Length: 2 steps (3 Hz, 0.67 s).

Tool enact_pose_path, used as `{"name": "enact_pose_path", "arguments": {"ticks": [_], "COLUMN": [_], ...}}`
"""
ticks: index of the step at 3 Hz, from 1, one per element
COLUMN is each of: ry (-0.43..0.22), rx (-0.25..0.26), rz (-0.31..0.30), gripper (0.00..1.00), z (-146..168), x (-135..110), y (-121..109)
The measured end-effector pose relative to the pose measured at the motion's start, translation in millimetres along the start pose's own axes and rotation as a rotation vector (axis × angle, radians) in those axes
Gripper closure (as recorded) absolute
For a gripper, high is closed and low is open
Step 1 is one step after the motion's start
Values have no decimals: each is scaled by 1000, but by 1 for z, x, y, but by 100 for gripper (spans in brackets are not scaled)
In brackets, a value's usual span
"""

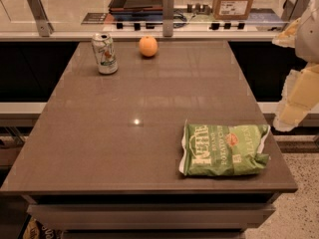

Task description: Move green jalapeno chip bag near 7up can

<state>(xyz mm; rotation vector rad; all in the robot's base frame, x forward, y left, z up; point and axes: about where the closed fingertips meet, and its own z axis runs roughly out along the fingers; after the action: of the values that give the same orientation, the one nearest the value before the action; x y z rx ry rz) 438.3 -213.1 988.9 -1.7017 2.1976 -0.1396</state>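
The green jalapeno chip bag (224,149) lies flat on the grey-brown table (149,113) near its front right corner, white "Kettle" lettering facing up. The 7up can (104,53) stands upright at the table's far left. The two are far apart, on a diagonal across the table. My gripper (293,108) hangs off the right side of the table, beyond its edge, above and to the right of the bag. It touches nothing.
A round orange fruit (148,46) sits at the far edge, right of the can. Behind the table runs a counter with a glass rail, metal posts (168,13) and a cardboard box (232,1). Speckled floor shows at the lower right.
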Motion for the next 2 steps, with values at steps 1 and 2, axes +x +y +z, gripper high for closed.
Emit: {"name": "enact_pose_path", "arguments": {"ticks": [1,2], "ry": [0,-36], "rx": [0,-5], "rz": [0,1], "gripper": [0,0], "z": [0,0], "x": [0,1], "y": [0,1]}}
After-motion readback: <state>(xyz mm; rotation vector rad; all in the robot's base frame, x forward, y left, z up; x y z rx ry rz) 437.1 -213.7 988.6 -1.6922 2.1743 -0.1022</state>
